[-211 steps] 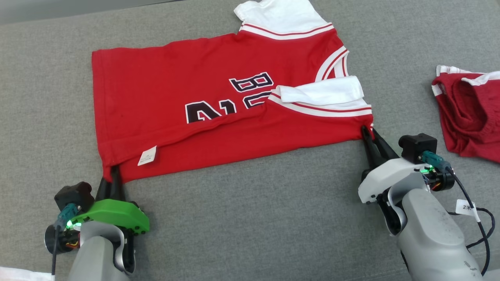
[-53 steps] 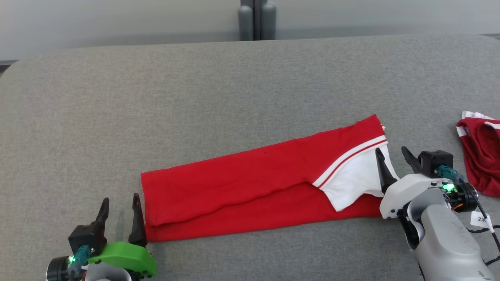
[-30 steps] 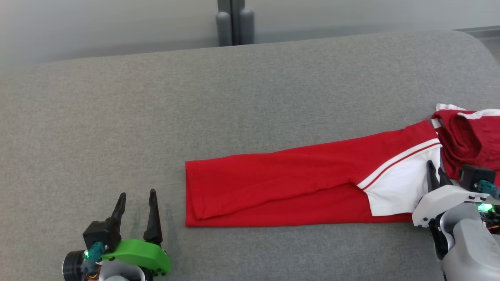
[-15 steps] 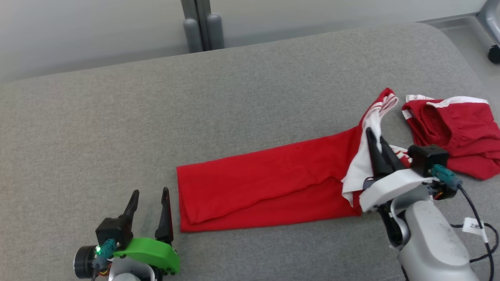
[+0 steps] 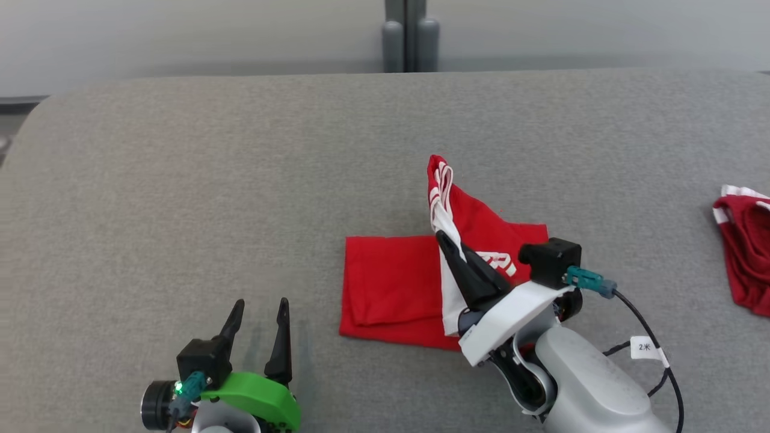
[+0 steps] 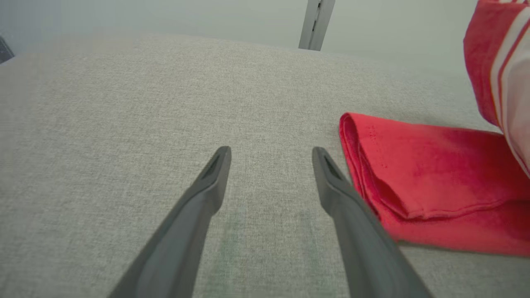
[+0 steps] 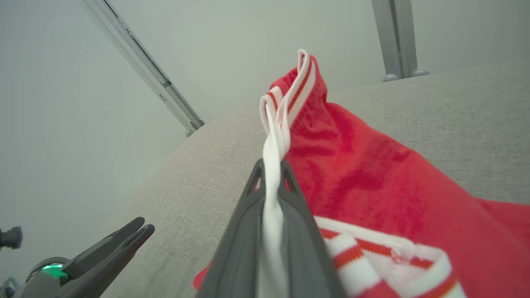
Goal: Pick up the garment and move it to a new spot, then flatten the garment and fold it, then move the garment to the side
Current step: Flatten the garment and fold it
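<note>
Head view: the long-folded red jersey with white striped trim (image 5: 391, 288) lies on the grey fabric-covered worktop (image 5: 180, 180), just right of centre. My right end effector (image 5: 448, 240) is clamped on its white-trimmed end and holds that end raised, peak pointing to 12 o'clock. The hem half lies flat towards 9 o'clock. The left end effector (image 5: 261, 304) sits at 7 o'clock, fingers apart, holding nothing, near the hem but not touching it. A second crumpled red garment (image 5: 743, 252) lies at 3 o'clock, well apart.

Left wrist view: the two dark fingers are spread over bare worktop. The folded hem edge of the jersey sits at 3 o'clock, just beside the right-hand finger.

Right wrist view: the fingers are closed tight on a bunched white strip, red cloth draping down to 4 o'clock. The left end effector shows at 8 o'clock.

I read this as the fold step, cross-fold half done. Next I'd carry the gripped end towards 9 o'clock, lower it square onto the hem, then let go. The bunched trim may land twisted.
</note>
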